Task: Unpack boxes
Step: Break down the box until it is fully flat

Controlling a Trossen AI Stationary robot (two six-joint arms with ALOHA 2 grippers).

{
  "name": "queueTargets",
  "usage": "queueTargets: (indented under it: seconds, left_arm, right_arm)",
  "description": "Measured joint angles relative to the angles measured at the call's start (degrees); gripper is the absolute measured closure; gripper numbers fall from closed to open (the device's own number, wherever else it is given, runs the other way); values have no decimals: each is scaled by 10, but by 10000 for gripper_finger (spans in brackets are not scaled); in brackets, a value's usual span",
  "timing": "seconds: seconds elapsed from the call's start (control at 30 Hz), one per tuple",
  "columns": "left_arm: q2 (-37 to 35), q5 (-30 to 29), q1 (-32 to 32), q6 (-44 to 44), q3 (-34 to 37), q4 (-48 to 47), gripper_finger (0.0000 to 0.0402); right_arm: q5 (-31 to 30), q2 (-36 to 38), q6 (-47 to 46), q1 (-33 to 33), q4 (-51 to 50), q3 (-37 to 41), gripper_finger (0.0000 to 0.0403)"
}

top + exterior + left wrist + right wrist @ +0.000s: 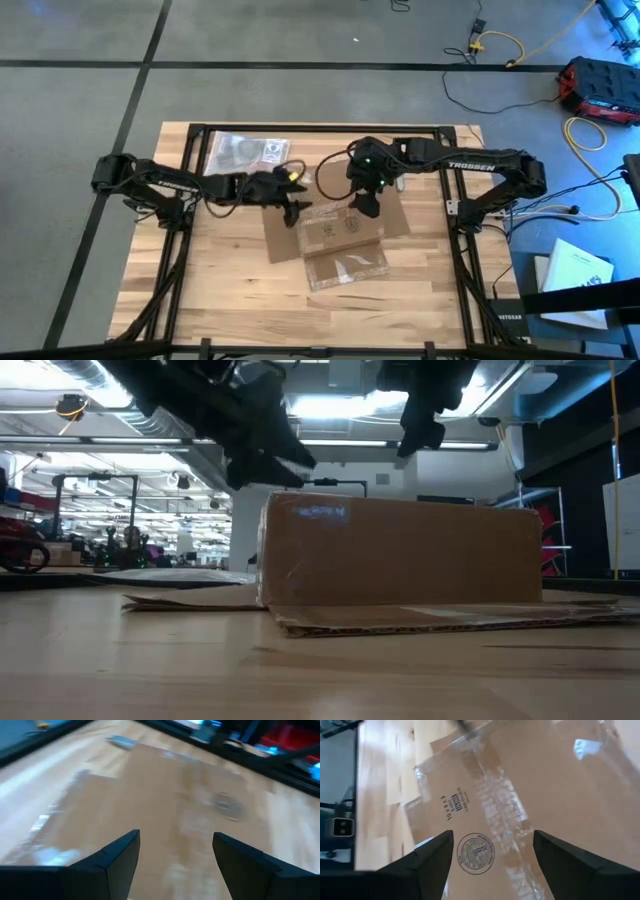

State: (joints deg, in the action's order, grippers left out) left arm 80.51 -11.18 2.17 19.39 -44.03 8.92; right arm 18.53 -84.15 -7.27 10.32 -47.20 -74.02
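A shallow brown cardboard box [340,243] lies in the middle of the table. Its flaps [400,618] are spread flat on the wood, and shiny tape runs along its top [495,800]. My left gripper [293,207] hovers open above the box's far left flap, with blurred cardboard [185,795] below its fingers [175,837]. Just over the box's far edge my right gripper [368,205] stands open, pointing down at the taped top and a round printed stamp [475,852]. In the low view both grippers [270,455] [420,430] hang clear above the box.
A clear plastic bag [245,152] with dark contents lies at the table's far side, left of centre. A black cable loop [330,175] hangs from my right arm. Black frame rails [200,180] run along the table's left and right sides. Bare wood [230,290] lies in front of the box.
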Motion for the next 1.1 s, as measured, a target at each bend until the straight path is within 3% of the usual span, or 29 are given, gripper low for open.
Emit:
queueTargets:
  seconds: [0.2,0.4,0.53,0.63,0.8,0.93,1.1]
  left_arm:
    - [0,14,46,-58,0,-20,163]
    - [0,46,26,-107,0,22,163]
    - [0,19,19,-97,-1,11,170]
    - [0,17,21,-96,-1,11,226]
    - [0,17,21,-110,-1,14,376]
    - [0,16,21,-118,-7,23,394]
    - [0,17,24,-176,-73,-53,401]
  right_arm:
    - [6,-6,0,2,-11,0,164]
    - [2,-5,-16,2,-10,0,178]
    - [-7,-5,-19,2,-10,0,189]
    - [-9,-5,-28,2,-10,0,196]
    - [-9,-5,-29,2,-10,0,201]
    - [-9,-5,-29,2,-9,0,201]
    - [-9,-5,-29,2,-9,0,201]
